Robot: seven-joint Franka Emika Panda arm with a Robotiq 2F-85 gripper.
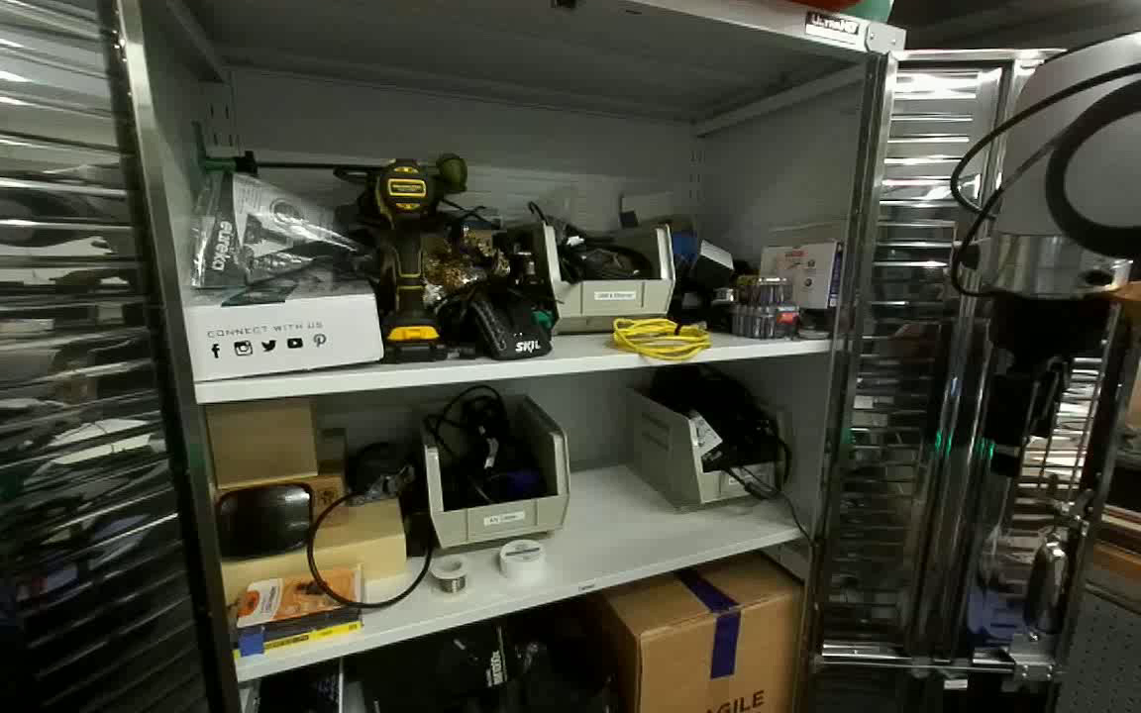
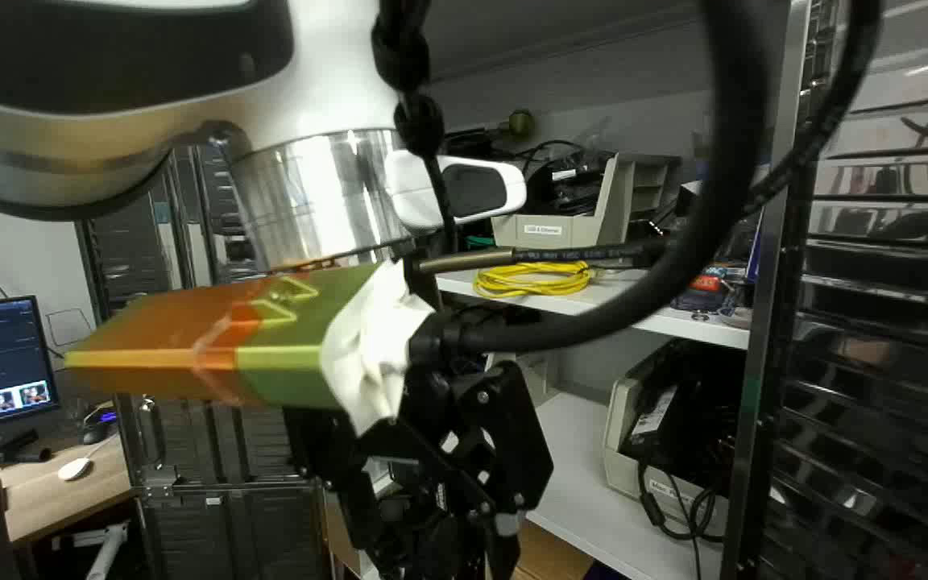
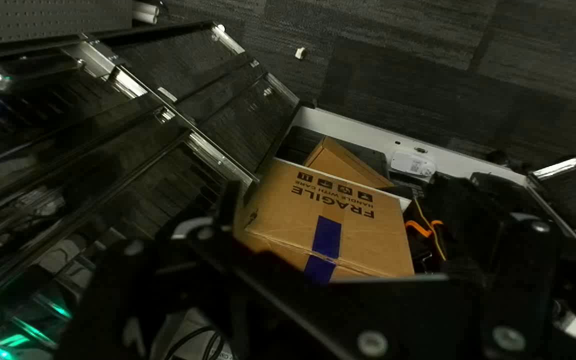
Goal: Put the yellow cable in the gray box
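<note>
Yellow cable [image 1: 662, 339] — light, floppy coil, I'd guess; I'd pinch across several loops. Hand [image 2: 436, 540] spread — holding nothing.

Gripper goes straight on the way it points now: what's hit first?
Likely the cardboard box marked FRAGILE, near the middle of the wrist view. Depth is unclear, so a miss is possible.

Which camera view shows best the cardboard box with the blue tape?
The wrist view: there the cardboard box shows FRAGILE in full, upside down. In an exterior view, the picture's edge crops the cardboard box, leaving only AGILE readable. In an exterior view, a brown patch at the bottom may be it; too little shows to tell.
</note>
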